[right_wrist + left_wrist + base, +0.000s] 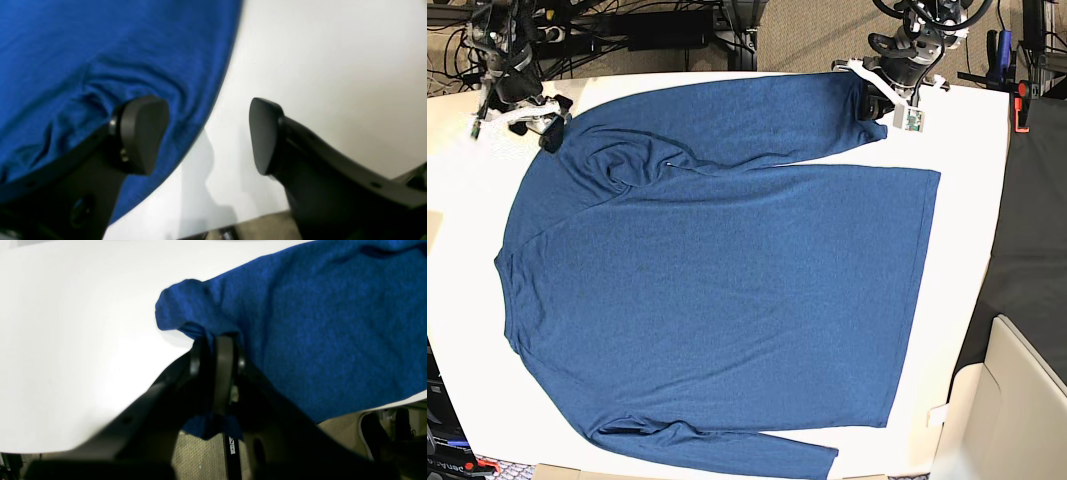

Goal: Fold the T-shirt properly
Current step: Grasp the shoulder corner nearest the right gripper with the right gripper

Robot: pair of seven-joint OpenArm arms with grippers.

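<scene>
Base view is showing a white table (967, 260) filling most of the frame, with a pale box corner (1017, 400) sitting at the near right and black cloth (1032, 200) hanging along the right edge. No container is showing any contents. The T-shirt (727, 290) is lying spread flat across the table, one long sleeve running along the near edge and the other folding across the far side. At the far right, the left gripper (217, 350) is pinching the sleeve's cuff end, jaws pressed together on the fabric. At the far left, the right gripper (208, 133) is standing spread wide over the shirt's edge, one finger above cloth, one above bare table. Beyond the table, cables and tan carpet (807, 30) are lying on the far floor.
</scene>
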